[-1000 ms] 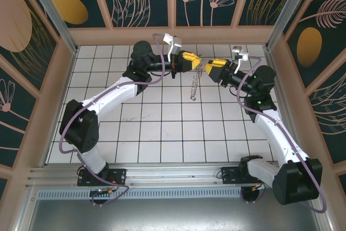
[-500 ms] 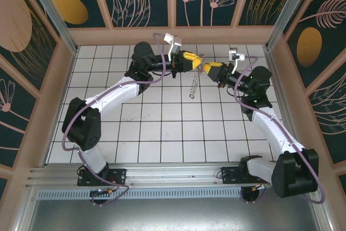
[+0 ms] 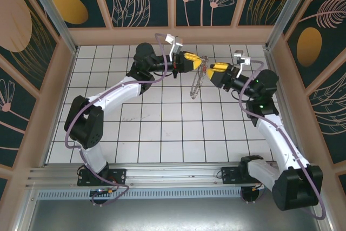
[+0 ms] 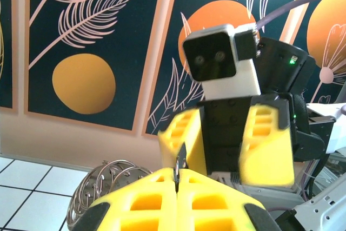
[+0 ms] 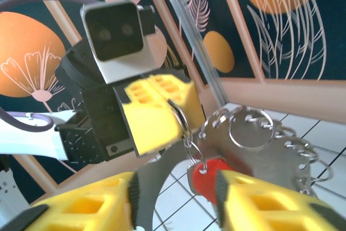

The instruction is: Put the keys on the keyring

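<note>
One red-headed key (image 5: 208,172), one loop-fringed keyring (image 3: 195,85)

Top view: bright, even, diffuse light. The tiled floor (image 3: 162,128) carries only faint soft shadows beneath the arms, no glare. Left wrist view: left gripper (image 4: 177,187) soft, out of focus; right gripper (image 4: 226,150) smeared at its edges. Right wrist view: near yellow fingers (image 5: 259,204) blurred; keyring (image 5: 270,144) loops sharper, small highlights.

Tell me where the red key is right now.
In the right wrist view, the red key sits low centre between the open fingers of the right gripper, beside the silver loops of the keyring.
</note>
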Available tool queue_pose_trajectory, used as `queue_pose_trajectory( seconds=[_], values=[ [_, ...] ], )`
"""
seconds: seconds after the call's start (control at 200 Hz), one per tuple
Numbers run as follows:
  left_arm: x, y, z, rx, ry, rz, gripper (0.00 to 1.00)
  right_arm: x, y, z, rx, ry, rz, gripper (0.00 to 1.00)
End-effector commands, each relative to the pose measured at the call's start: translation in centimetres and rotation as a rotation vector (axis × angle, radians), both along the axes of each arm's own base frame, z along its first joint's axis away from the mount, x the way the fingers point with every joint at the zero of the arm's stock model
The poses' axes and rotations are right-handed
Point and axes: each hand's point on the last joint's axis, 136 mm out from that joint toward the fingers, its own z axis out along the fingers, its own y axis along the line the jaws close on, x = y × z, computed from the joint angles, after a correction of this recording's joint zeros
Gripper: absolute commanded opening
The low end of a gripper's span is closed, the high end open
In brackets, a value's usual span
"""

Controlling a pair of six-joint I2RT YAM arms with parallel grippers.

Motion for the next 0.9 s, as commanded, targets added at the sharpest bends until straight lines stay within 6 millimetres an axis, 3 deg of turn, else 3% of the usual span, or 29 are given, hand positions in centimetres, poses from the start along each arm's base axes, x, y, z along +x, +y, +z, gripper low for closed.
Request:
queue_pose_trajectory(
  seconds=[0.0,0.265,0.896],
  values=[
    [-0.1,0.2,2.3,-0.063,-0.058,-0.007,0.0,0.3,-0.3,2.0,0.018,-0.069,-0.011,0.46],
    [-0.1,0.0,2.5,-0.081,-0.012,-0.046,0.0,1.3,0.3,3.8,0.074,-0.126,0.06,0.49],
    [1.2,-0.1,3.4,-0.159,0.073,-0.048,0.0,3.3,0.3,4.8,0.227,-0.103,0.104,0.5]
  ],
)
